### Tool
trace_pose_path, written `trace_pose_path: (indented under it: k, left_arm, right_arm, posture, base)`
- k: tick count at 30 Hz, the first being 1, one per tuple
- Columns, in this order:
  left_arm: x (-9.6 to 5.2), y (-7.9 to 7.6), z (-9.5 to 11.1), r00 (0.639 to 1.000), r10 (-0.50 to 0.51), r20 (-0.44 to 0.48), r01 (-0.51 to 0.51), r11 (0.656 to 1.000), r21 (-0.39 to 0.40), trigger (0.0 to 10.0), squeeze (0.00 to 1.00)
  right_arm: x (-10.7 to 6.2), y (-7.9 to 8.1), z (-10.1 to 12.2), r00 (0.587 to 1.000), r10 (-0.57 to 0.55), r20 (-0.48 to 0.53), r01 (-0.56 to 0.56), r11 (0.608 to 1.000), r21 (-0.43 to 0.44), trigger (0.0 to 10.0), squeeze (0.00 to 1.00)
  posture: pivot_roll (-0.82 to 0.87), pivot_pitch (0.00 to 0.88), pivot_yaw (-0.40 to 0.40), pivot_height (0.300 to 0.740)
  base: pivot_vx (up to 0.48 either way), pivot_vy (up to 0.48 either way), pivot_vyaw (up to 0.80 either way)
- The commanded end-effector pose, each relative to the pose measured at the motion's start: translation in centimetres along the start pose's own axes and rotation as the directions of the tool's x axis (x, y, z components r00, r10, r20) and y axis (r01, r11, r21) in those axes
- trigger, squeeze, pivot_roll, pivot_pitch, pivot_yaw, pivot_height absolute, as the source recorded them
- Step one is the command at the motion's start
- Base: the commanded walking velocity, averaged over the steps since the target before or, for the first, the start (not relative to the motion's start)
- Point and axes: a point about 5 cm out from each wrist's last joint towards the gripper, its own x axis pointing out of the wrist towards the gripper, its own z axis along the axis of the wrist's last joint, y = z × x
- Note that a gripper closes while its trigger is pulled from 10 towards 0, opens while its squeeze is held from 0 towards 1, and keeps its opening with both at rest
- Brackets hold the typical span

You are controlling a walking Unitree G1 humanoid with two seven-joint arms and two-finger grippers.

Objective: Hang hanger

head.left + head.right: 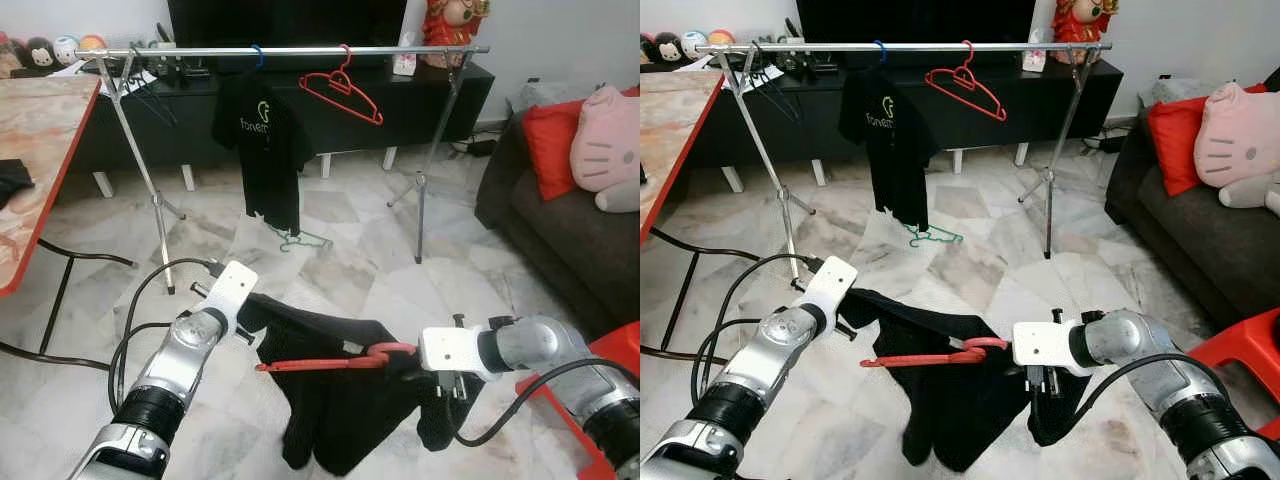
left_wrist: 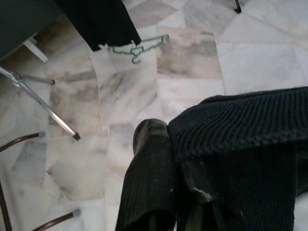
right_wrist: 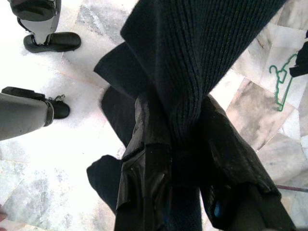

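between grippers, black sweater (image 1: 340, 400), red hanger (image 1: 330, 362)

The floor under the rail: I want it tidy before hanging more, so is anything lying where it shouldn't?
Yes. A green hanger lies flat on the marble floor, below the black T-shirt hanging on the rail, apparently dropped. The red hanger hangs tilted, one end lower.

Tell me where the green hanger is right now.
The green hanger lies on the marble floor under the clothes rail, just below the hanging black T-shirt.
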Motion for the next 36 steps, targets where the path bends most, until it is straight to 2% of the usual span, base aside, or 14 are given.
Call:
trace_pose_path:
  k: [1,4,7,10,12,13,14,23,29,36]
  left_arm:
    - [-0.2,1.0,-1.0,0.998,0.048,-0.040,-0.046,0.997,0.057,10.0,0.00]
    - [-0.2,0.8,-2.2,0.996,0.041,-0.084,-0.031,0.992,0.123,10.0,0.00]
    - [-0.4,0.5,-3.3,0.991,0.027,-0.133,-0.001,0.981,0.195,10.0,0.00]
    - [-0.4,0.5,-3.5,0.990,0.019,-0.141,0.010,0.980,0.198,10.0,0.00]
    - [-0.5,0.4,-3.8,0.988,0.012,-0.154,0.022,0.977,0.213,10.0,0.00]
    - [-0.6,0.6,-4.1,0.985,0.013,-0.171,0.028,0.972,0.233,10.0,0.00]
    - [-0.6,0.7,-4.3,0.984,0.014,-0.177,0.030,0.970,0.241,10.0,0.00]
    - [-0.9,1.2,-4.9,0.979,0.005,-0.204,0.051,0.962,0.268,10.0,0.00]
    - [-1.1,1.2,-5.1,0.974,-0.021,-0.224,0.088,0.953,0.291,10.0,0.00]
    - [-1.6,0.8,-4.6,0.964,-0.122,-0.235,0.188,0.940,0.285,10.0,0.00]
  right_arm:
    - [-1.6,-0.3,-0.5,1.000,-0.014,0.007,0.014,0.999,0.031,0.0,0.00]
    - [-2.0,-0.5,0.2,0.997,-0.023,0.077,0.019,0.998,0.052,0.0,0.00]
    - [-2.6,-1.0,0.2,0.994,-0.056,0.092,0.050,0.997,0.065,0.0,0.00]
    - [-2.7,-1.1,0.2,0.994,-0.064,0.088,0.058,0.996,0.068,0.0,0.00]
    - [-2.9,-1.2,-0.1,0.995,-0.072,0.069,0.067,0.996,0.067,0.0,0.00]
    - [-3.2,-1.3,-0.9,0.997,-0.079,0.004,0.079,0.995,0.054,0.0,0.00]
    - [-3.3,-1.3,-1.2,0.996,-0.083,-0.016,0.084,0.995,0.051,0.0,0.00]
    - [-3.7,-1.3,-2.8,0.985,-0.098,-0.145,0.104,0.994,0.035,0.0,0.00]
    - [-3.7,-1.6,-3.1,0.978,-0.133,-0.160,0.141,0.989,0.040,0.0,0.00]
    - [-3.0,-2.3,-3.5,0.952,-0.214,-0.218,0.227,0.973,0.038,0.0,0.00]
  posture:
    - [-0.08,0.000,-0.081,0.740]
    - [-0.09,0.000,-0.080,0.740]
    - [-0.09,0.000,-0.078,0.740]
    - [-0.09,0.000,-0.078,0.740]
    - [-0.09,0.000,-0.078,0.740]
    - [-0.09,0.000,-0.080,0.740]
    - [-0.09,0.000,-0.080,0.740]
    - [-0.08,0.000,-0.079,0.740]
    - [-0.08,0.000,-0.079,0.740]
    - [-0.08,0.000,-0.078,0.740]
  base:
    - [0.000,0.000,0.00]
    - [0.000,0.000,0.00]
    - [0.000,0.000,0.00]
    - [0.000,0.000,0.00]
    - [0.000,0.000,0.00]
    - [0.000,0.000,0.00]
    - [0.000,0.000,0.00]
    - [0.000,0.000,0.00]
    - [0.000,0.000,0.00]
    - [0.000,0.000,0.00]
